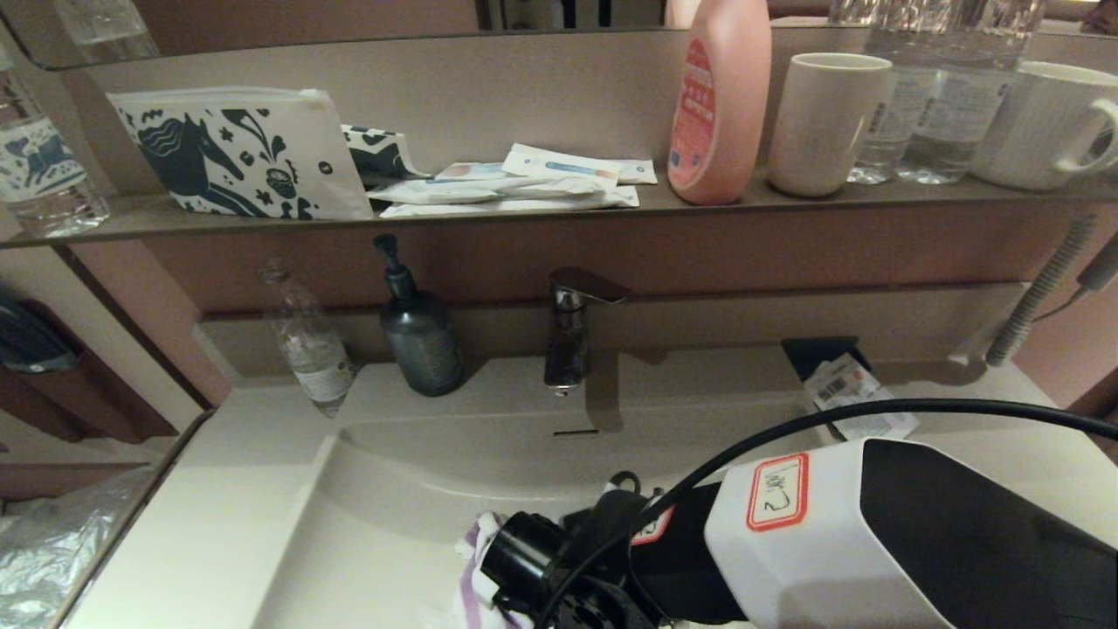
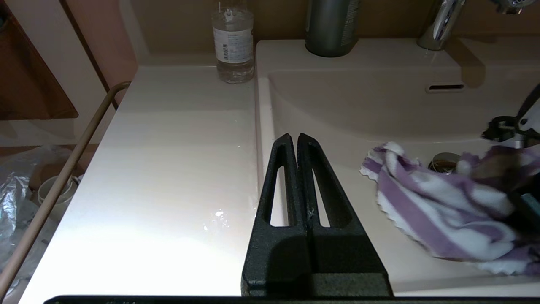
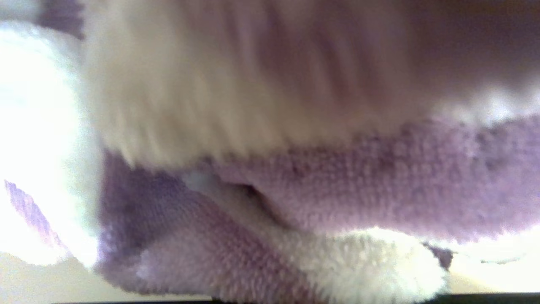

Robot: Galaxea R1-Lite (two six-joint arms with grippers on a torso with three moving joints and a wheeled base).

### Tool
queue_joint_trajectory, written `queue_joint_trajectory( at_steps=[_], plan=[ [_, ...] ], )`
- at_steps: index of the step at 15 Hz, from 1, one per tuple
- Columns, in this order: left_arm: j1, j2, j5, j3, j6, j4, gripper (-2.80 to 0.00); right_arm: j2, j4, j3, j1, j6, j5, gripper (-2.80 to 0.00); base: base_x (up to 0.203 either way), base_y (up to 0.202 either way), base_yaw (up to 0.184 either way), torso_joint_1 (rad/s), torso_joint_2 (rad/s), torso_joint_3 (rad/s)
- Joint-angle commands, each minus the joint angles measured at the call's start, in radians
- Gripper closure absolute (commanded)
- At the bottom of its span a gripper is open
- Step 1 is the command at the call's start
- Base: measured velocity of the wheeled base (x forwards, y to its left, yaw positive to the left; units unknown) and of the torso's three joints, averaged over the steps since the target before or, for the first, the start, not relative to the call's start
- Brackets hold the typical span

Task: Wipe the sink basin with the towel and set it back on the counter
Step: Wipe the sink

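The purple-and-white striped towel (image 1: 476, 559) (image 2: 443, 211) lies bunched in the cream-white sink basin (image 1: 419, 489) (image 2: 358, 114), beside the chrome drain plug (image 2: 443, 162). My right gripper (image 1: 524, 572) reaches down into the basin and is shut on the towel. Terry cloth (image 3: 295, 190) fills the right wrist view and hides the fingers. My left gripper (image 2: 294, 137) hangs shut and holds nothing, above the basin's left rim where it meets the counter (image 2: 177, 169) (image 1: 201, 524). The slot overflow (image 1: 576, 432) shows in the curved back wall.
A chrome faucet (image 1: 572, 332), a dark soap dispenser (image 1: 419, 341) and a clear bottle (image 1: 306, 349) stand behind the basin. A paper packet (image 1: 852, 393) lies on the right counter. The dark shelf (image 1: 786, 196) carries the horse-print pouch (image 1: 236, 157), a pink bottle (image 1: 721, 105) and cups. A rail (image 2: 55, 190) runs along the counter's left edge.
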State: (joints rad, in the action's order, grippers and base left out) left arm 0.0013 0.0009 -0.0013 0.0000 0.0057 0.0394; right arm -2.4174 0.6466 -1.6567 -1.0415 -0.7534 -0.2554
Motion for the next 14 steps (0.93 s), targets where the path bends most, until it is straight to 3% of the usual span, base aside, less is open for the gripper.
queue_joint_trajectory(
  at_steps=[1, 4, 8, 11, 14],
  plan=[
    [0.0, 0.001, 0.001, 0.0, 0.0, 0.001, 0.0, -0.019, -0.008, -0.079, -0.018, -0.004, 0.006, 0.0, 0.0, 0.0, 0.0, 0.0, 0.0, 0.0],
    [0.0, 0.001, 0.0, 0.0, 0.0, 0.001, 0.0, -0.088, -0.099, -0.167, -0.012, 0.013, 0.001, 0.0, 0.0, 0.0, 0.0, 0.0, 0.0, 0.0],
    [0.0, 0.001, 0.0, 0.0, 0.0, 0.001, 0.0, -0.184, -0.217, -0.252, 0.024, 0.096, -0.02, 0.0, 0.0, 0.0, 0.0, 0.0, 0.0, 0.0],
    [0.0, 0.001, 0.0, 0.0, 0.0, 0.001, 0.0, -0.204, -0.308, -0.261, 0.072, 0.171, -0.079, 0.0, 0.0, 0.0, 0.0, 0.0, 0.0, 0.0],
    [0.0, 0.001, 0.0, 0.0, 0.0, 0.001, 0.0, -0.197, -0.324, -0.261, 0.138, 0.192, -0.097, 0.0, 0.0, 0.0, 0.0, 0.0, 0.0, 0.0]
  ],
)
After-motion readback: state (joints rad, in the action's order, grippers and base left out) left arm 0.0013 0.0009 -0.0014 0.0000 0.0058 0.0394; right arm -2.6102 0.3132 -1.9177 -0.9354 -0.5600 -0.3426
